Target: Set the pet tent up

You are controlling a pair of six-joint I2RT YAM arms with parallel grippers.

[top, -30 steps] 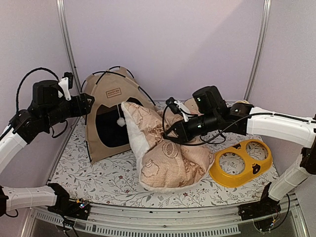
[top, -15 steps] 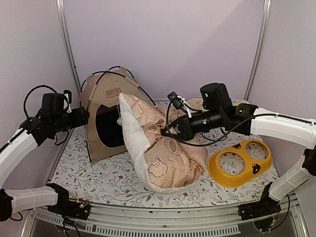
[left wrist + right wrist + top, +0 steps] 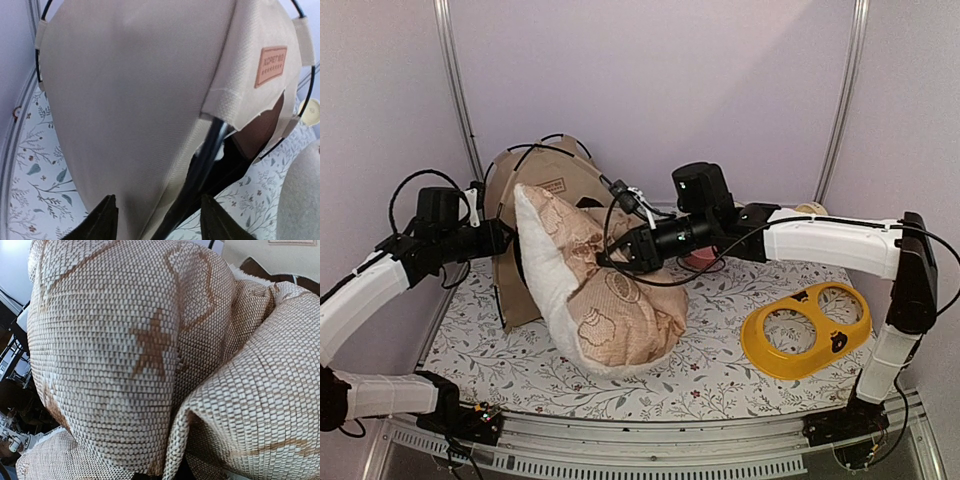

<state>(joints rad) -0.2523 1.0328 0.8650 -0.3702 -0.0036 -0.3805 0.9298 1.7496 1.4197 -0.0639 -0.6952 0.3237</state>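
The tent (image 3: pixel 545 185) is standing at the back left of the counter (image 3: pixel 720 370), close to the rear wall, its door facing forward. The right claw (image 3: pixel 608 258) is pinching the pillow (image 3: pixel 590 300) shut in its jaws, holding it on end right against the door. The left claw (image 3: pixel 505 238) is sitting open, its jaws straddling the door's fabric edge and a black pole (image 3: pixel 200 165).

The step appears to be feeding the pillow inside. Doing it well likely means the left claw closing on that edge to brace the frame, while the right is tipping the pillow's narrow end low and sliding it in. Pushing the pillow in broadside risks shoving the light tent backward or bending the pole.

The tent is crowding the counter's left rim and back corner, leaving little room there. Open counter is lying to the right of the pillow, up to the yellow bowl (image 3: pixel 807 327), so any swing is best taken that way.
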